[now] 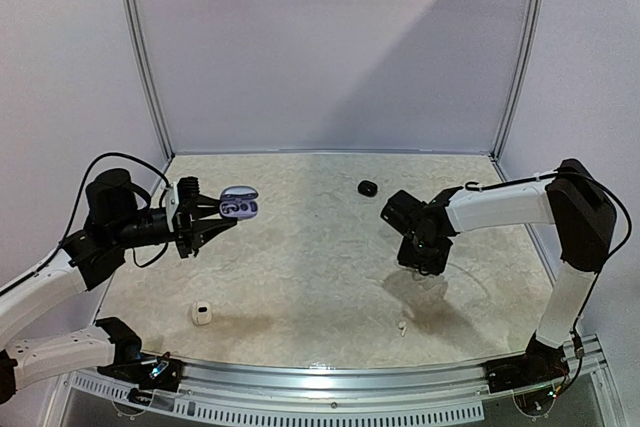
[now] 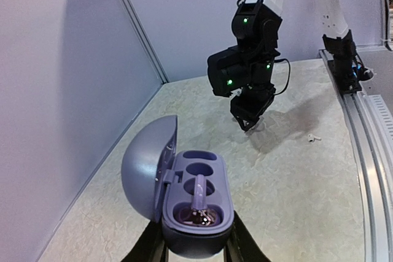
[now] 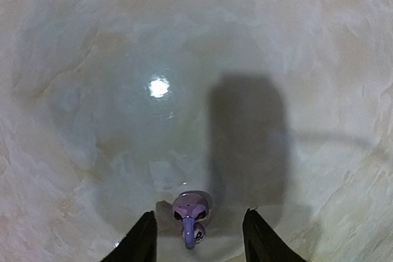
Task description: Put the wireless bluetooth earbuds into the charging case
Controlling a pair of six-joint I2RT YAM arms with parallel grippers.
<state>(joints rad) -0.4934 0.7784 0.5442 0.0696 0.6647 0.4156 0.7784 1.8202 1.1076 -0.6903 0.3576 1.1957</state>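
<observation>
Left end effector (image 2: 196, 251) is mostly cut off at the frame bottom. It clamps the open lilac charging case (image 2: 198, 182), with a seated bud (image 2: 198, 214) in its near socket. Right end effector (image 3: 196, 240) has its fingers apart, either side of a lilac earbud (image 3: 189, 213) lying on the marbled table (image 1: 320, 247). From overhead that bud is hidden. Pale walls (image 1: 320, 47). Only the overhead view shows a small white case (image 1: 202, 313).

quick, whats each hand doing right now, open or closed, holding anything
left hand: closed on the open charging case
right hand: open, straddling a purple earbud that lies on the table
</observation>
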